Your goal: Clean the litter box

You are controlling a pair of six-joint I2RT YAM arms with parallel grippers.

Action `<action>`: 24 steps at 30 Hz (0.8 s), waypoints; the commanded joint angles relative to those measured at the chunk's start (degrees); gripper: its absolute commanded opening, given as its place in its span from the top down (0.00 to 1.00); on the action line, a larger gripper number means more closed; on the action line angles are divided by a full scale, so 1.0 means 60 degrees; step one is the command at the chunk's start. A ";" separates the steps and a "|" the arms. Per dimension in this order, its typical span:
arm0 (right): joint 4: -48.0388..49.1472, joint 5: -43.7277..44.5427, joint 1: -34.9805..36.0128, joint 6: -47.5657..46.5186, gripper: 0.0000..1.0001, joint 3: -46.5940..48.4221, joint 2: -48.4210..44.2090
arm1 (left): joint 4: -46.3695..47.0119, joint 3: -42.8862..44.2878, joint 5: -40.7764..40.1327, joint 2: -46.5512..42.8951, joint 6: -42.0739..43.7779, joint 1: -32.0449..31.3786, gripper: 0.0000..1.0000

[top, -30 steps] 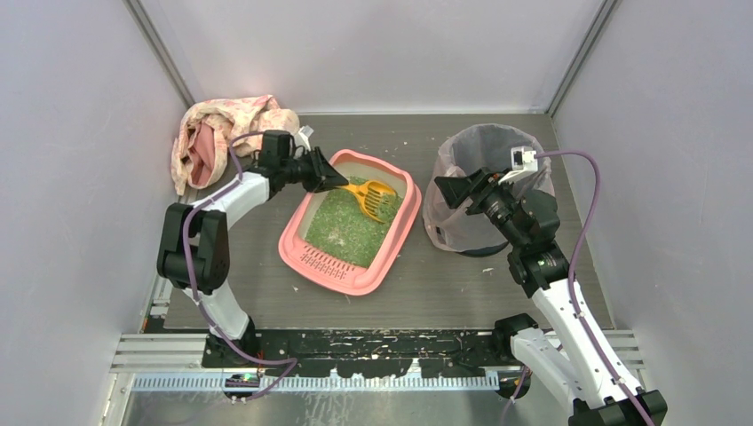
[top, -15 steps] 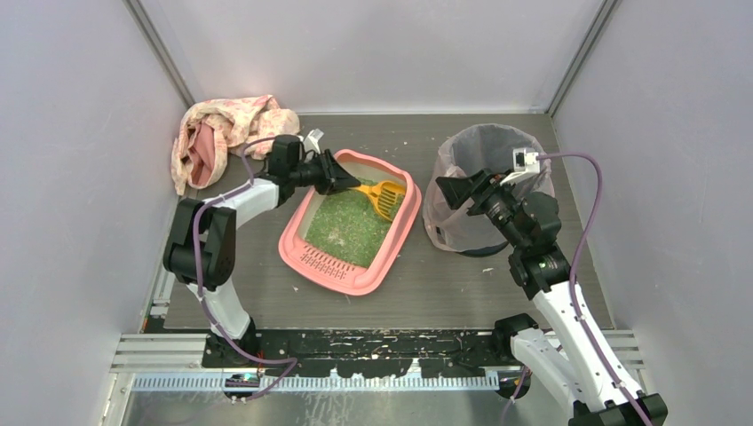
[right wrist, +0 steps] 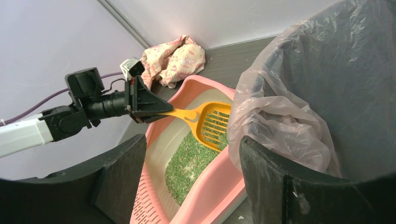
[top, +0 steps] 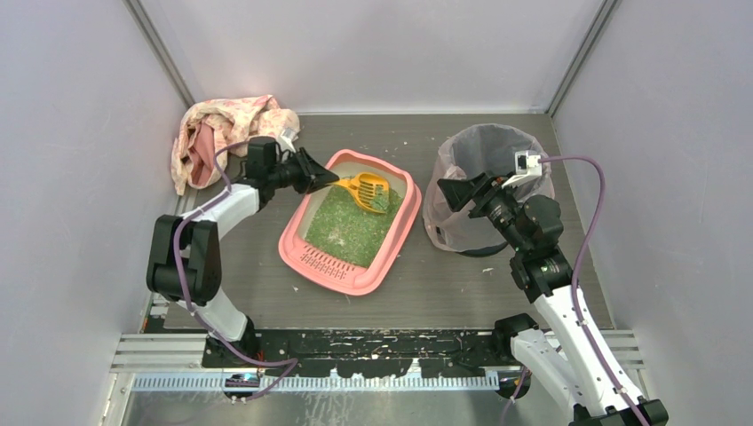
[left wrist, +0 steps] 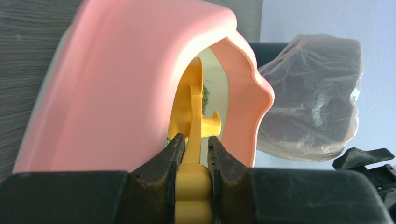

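The left end effector [top: 321,183] clamps the handle of a yellow litter scoop [top: 371,192] over the pink litter box [top: 342,277] — the right end effector [top: 447,190] gapes wide beside the bag-lined bin [top: 484,146].

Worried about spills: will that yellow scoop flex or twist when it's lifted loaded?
Probably stays stiff: the scoop looks like moulded plastic. The left tool pinches only the thin handle end, so it might swivel. Its slots would likely drop loose granules.
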 commanded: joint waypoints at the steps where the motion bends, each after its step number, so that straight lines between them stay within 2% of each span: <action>1: 0.0384 0.0093 0.0022 -0.0097 0.22 0.0030 -0.0071 | 0.0432 -0.0314 0.0098 -0.0809 -0.0093 0.0375 1.00; 3: 0.0462 0.0040 0.0022 -0.0059 0.22 0.0023 -0.0005 | 0.0955 -0.0534 0.0230 -0.0983 -0.0460 0.0453 1.00; 12: 0.0513 -0.0025 0.0022 -0.0016 0.22 0.0092 0.0019 | 0.1561 -0.0689 0.0680 -0.1125 -0.1069 0.0634 1.00; 17: 0.0459 -0.0010 0.0018 -0.0023 0.22 0.0089 -0.0024 | 0.2779 -0.1160 0.0741 -0.1137 -0.1972 0.0811 1.00; 24: 0.0445 0.0005 0.0022 -0.0075 0.22 0.0100 0.0006 | 0.1426 -0.1187 0.0651 -0.1954 -0.1240 0.0994 1.00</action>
